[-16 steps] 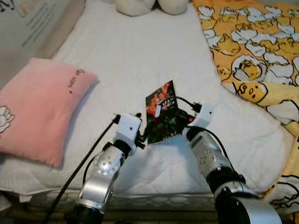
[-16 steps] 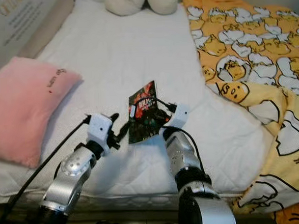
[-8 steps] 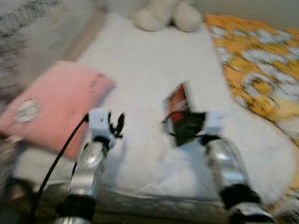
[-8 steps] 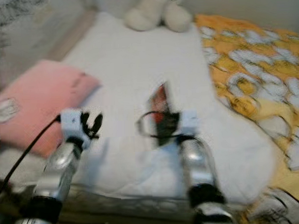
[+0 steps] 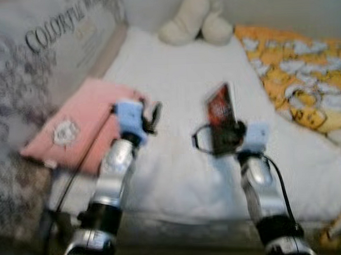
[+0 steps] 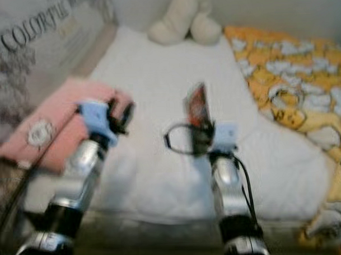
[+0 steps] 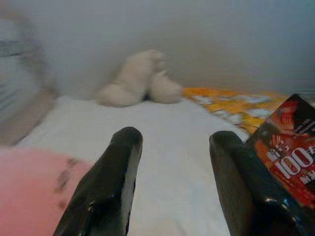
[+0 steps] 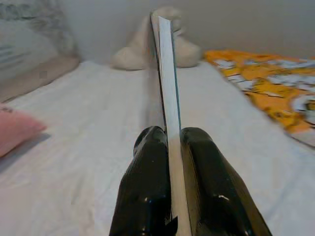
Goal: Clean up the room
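Note:
A black and red book is lifted above the white bed (image 5: 174,77), held upright and edge-on. My right gripper (image 8: 169,142) is shut on its lower edge, one finger on each face. In the left wrist view the book (image 7: 290,147) shows beside my left gripper (image 7: 174,142), which is open and holds nothing. That left gripper (image 5: 150,114) hovers over the bed near the pink pillow (image 5: 75,128). The eye views are blurred.
A cream plush toy (image 5: 197,20) sits at the far end of the bed. A yellow patterned blanket (image 5: 298,84) covers the right side. A grey printed panel (image 5: 39,59) lines the left. The bed's front edge (image 5: 179,216) lies below my arms.
The camera has risen and tilted, shifting the whole scene. My right gripper still holds the book up off the bed and has turned it more edge-on. My left gripper has moved left, away from the book.

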You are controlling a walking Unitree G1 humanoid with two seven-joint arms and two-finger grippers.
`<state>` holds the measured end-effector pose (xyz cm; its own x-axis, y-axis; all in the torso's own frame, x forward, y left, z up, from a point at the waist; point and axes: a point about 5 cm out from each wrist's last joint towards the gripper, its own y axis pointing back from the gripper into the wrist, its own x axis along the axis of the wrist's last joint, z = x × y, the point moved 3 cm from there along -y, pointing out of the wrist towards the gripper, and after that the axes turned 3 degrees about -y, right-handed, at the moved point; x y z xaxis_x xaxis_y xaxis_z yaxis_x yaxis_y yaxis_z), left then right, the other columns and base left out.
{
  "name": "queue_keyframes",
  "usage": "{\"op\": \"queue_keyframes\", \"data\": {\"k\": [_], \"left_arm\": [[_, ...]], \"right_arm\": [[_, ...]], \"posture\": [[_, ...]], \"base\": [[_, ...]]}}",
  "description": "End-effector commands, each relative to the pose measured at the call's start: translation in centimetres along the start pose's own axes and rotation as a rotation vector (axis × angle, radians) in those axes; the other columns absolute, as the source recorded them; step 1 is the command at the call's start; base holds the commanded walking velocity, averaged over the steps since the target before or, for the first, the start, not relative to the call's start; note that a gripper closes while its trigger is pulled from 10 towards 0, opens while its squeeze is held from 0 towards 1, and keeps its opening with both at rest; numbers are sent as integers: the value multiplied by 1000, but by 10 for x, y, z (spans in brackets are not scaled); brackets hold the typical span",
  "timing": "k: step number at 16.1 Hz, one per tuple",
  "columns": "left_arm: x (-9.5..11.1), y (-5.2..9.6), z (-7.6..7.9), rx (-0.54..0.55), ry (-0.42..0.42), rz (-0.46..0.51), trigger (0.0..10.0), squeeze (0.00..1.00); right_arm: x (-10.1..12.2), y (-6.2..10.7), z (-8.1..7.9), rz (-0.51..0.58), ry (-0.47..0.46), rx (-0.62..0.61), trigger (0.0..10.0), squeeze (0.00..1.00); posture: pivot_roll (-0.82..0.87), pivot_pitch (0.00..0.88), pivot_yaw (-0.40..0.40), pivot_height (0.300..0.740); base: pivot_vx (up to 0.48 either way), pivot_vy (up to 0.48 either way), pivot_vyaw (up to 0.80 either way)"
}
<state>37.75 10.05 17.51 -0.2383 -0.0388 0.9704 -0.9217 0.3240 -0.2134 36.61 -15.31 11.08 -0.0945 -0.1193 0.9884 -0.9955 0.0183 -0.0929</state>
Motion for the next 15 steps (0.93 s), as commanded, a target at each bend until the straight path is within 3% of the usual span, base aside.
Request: {"op": "queue_keyframes", "data": {"k": [1, 3, 6, 15], "left_arm": [[1, 0, -6, 10, -21, 1, 10000, 0], [-9, -2, -9, 58, -88, -61, 10000, 0], [-11, 0, -9, 75, -2, -53, 10000, 0], [-8, 0, -1, 106, 18, -29, 10000, 0]], "right_arm": [[16, -5, -6, 69, -2, 13, 0, 0], [14, -4, -4, 64, 5, 7, 0, 0], [13, -3, -2, 60, 17, 9, 0, 0], [17, -8, -13, 53, 44, 82, 0, 0]], "posture": [[238, 0, -28, 715], [229, 0, -27, 715], [223, 0, -26, 715], [214, 0, -40, 715]], "base": [[0, 480, 0], [0, 240, 0], [0, 0, 0], [472, 0, 0]]}}
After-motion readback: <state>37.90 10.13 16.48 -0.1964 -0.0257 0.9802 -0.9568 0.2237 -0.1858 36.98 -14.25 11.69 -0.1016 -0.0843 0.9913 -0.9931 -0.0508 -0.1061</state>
